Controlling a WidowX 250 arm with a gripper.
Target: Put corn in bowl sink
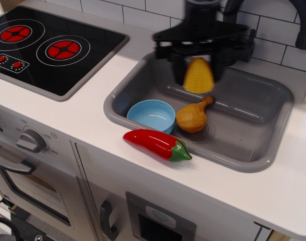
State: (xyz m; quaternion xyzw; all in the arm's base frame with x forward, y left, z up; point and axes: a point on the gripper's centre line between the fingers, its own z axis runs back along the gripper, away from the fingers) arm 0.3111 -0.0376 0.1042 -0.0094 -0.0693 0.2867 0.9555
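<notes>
An orange-brown plastic toy chicken drumstick lies with its bone end pointing to the back right. A glossy red plastic toy chilli pepper with a green stem rests on the white bench, near its front edge. At the far left sits a black stovetop with two red burners. White wall tiles run along the back.

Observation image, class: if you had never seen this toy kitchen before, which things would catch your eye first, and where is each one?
First the yellow corn, gripped in the black tool and hanging in the air above the back of the grey sink. Next the glossy red pepper, lying on the white counter at the sink's front edge. Inside the sink, the light blue bowl sits empty beside an orange drumstick.
</notes>
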